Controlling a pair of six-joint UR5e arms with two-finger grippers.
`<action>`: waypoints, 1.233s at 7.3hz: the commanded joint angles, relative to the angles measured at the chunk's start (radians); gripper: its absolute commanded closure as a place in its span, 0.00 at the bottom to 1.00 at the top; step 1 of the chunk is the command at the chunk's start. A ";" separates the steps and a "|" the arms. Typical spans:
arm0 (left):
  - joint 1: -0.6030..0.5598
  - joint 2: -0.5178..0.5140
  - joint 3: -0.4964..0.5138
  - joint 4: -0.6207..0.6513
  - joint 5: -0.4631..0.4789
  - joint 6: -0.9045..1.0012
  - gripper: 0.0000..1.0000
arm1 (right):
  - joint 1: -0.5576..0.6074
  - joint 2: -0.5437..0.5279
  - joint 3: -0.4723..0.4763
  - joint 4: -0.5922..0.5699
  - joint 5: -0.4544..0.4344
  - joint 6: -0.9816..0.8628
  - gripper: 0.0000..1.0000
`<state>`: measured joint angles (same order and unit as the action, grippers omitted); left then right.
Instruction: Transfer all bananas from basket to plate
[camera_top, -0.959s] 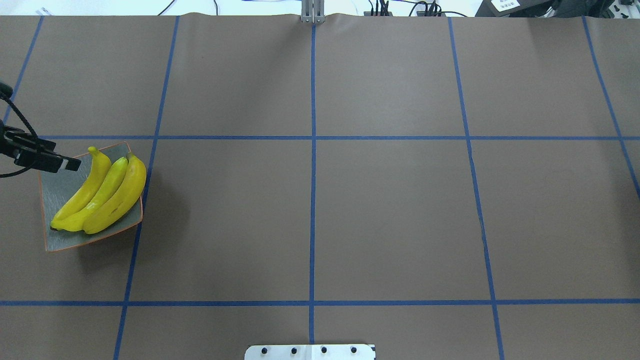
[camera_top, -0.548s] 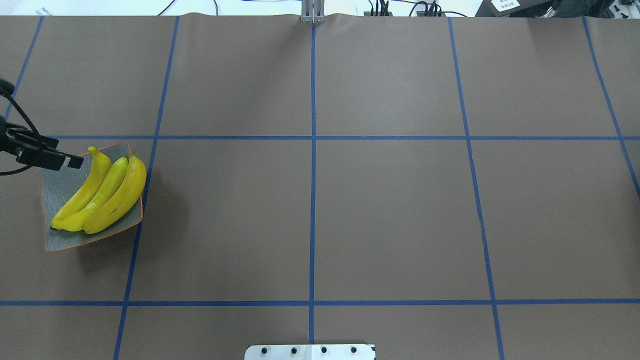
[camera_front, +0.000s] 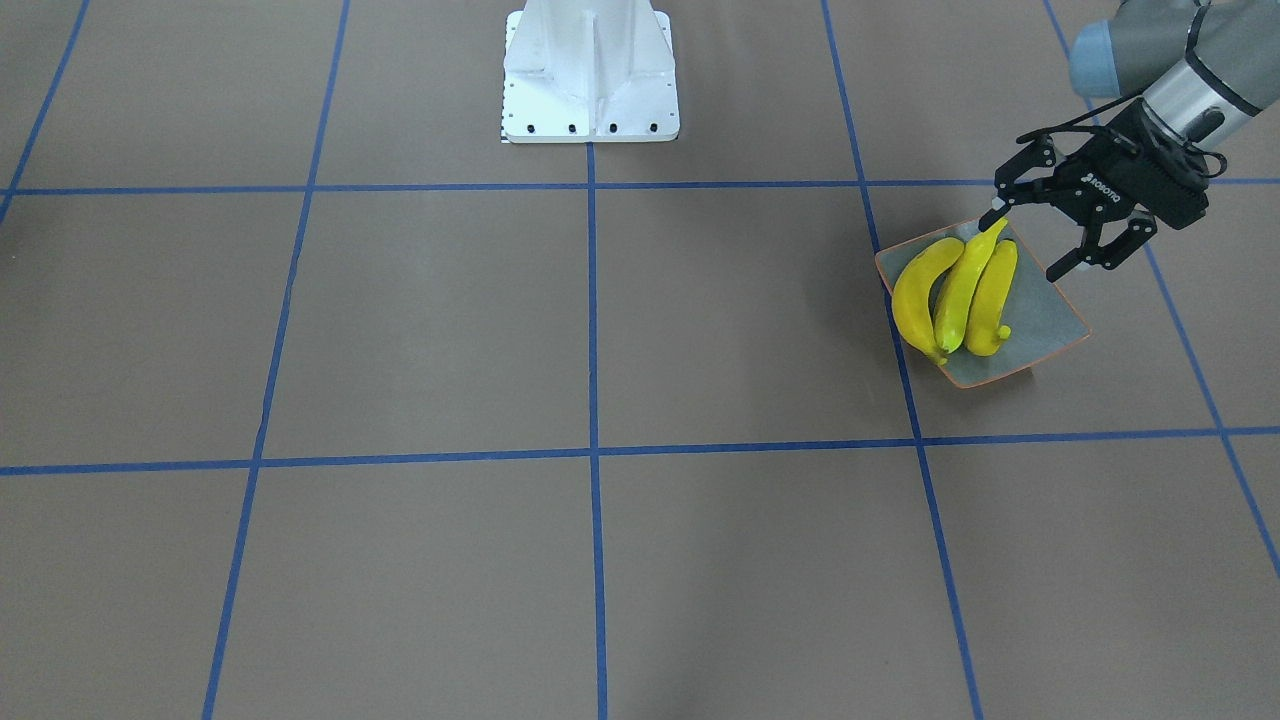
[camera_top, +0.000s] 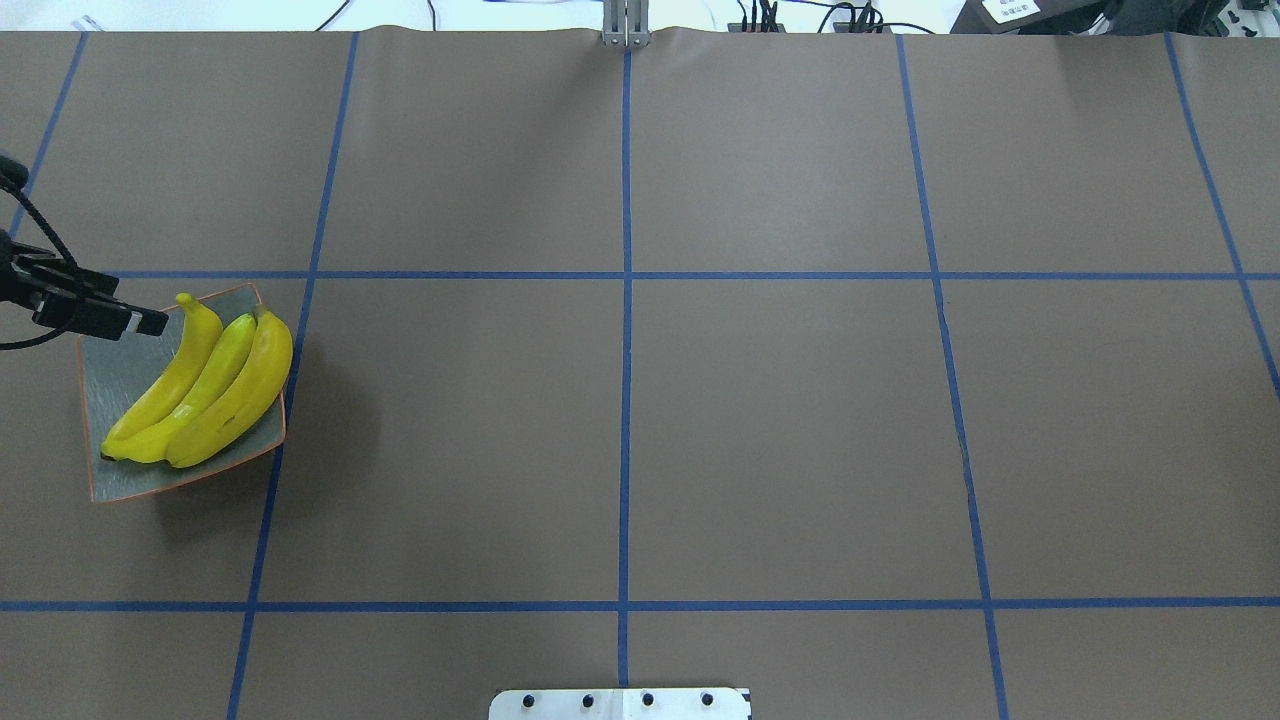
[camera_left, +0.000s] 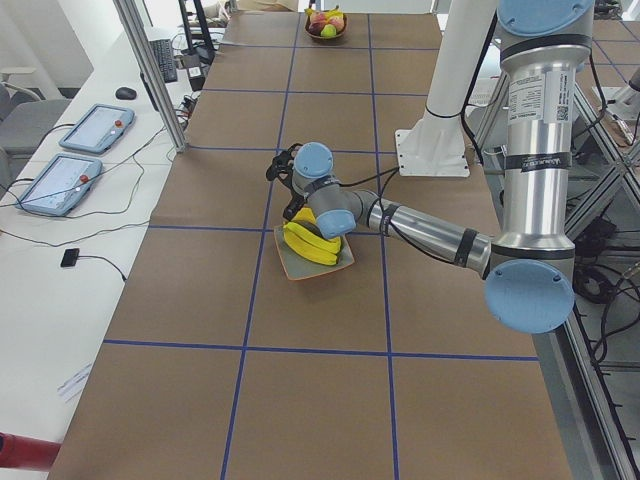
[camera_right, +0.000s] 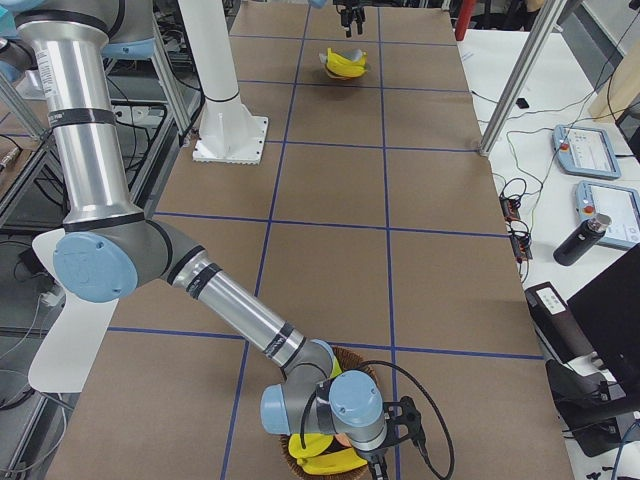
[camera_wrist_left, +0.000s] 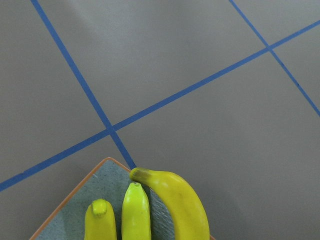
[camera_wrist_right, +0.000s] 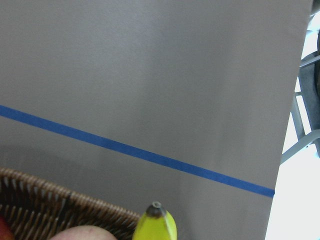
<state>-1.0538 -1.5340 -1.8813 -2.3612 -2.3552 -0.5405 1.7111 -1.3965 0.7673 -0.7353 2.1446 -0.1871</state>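
Note:
Three yellow bananas (camera_front: 955, 290) (camera_top: 205, 385) lie side by side on the square grey-green plate (camera_front: 1050, 320) (camera_top: 115, 375) at the table's left end. My left gripper (camera_front: 1027, 243) (camera_top: 140, 322) hovers open over the plate's corner, beside the banana stems, holding nothing. The left wrist view shows the three banana tips (camera_wrist_left: 175, 200) on the plate's corner (camera_wrist_left: 70, 210). At the far right end, my right gripper (camera_right: 345, 440) sits over the wicker basket (camera_right: 300, 462) (camera_wrist_right: 50, 200), where more bananas show. That gripper is open.
The white robot base (camera_front: 590, 70) stands at the table's middle edge. Blue tape lines grid the brown table cover. Other fruit shows in the basket (camera_left: 327, 22). The table's edge (camera_wrist_right: 295, 100) runs close beside the basket. Tablets and a bottle (camera_right: 580, 235) lie on side benches.
My left gripper has stayed over the plate's corner. The three bananas on the plate have not moved.

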 joint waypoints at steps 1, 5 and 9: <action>-0.002 0.001 -0.001 -0.001 0.001 0.001 0.00 | -0.002 0.005 -0.017 0.031 0.000 0.107 0.04; -0.002 0.012 -0.007 -0.004 0.001 0.001 0.00 | -0.069 0.016 -0.010 0.034 0.003 0.211 0.10; -0.002 0.012 -0.024 -0.004 0.001 0.001 0.00 | -0.103 -0.004 -0.019 0.074 -0.107 0.209 0.20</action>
<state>-1.0554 -1.5198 -1.9025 -2.3659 -2.3547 -0.5400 1.6127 -1.3947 0.7497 -0.6711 2.0805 0.0233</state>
